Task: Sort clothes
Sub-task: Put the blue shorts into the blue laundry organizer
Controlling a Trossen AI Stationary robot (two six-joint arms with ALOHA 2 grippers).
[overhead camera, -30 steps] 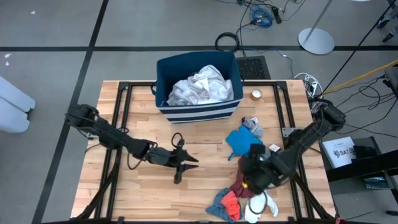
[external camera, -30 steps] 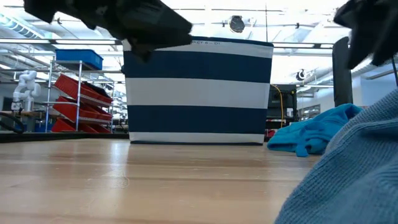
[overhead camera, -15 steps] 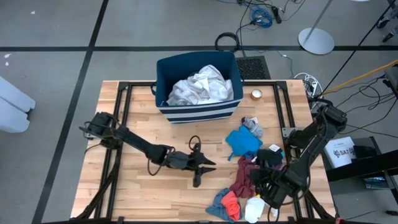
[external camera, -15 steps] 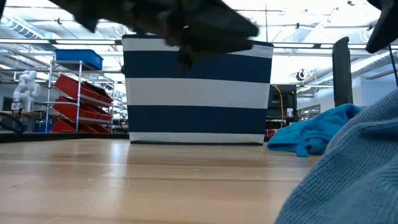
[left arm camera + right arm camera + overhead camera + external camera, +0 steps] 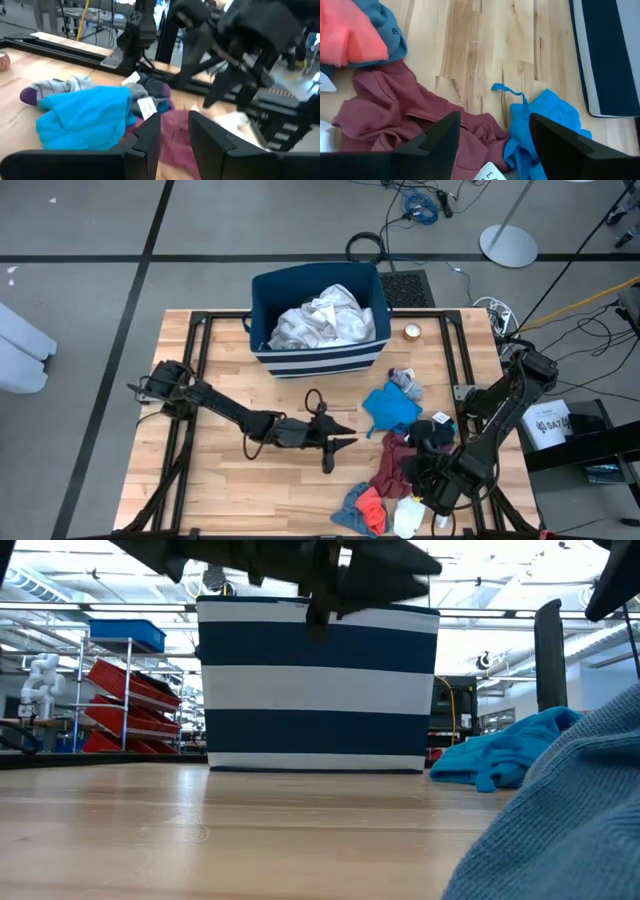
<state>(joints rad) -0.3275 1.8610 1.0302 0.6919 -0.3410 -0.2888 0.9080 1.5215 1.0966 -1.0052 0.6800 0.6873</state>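
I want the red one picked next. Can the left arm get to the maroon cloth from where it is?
Probably yes. The left gripper hangs open over bare wood beside the maroon cloth, aimed at it, nothing between. The right gripper hovering over the pile might crowd it.

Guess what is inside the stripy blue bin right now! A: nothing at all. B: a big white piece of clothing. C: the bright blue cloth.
B: the high view shows a crumpled white garment filling the navy bin, while the bright blue cloth lies out on the table.
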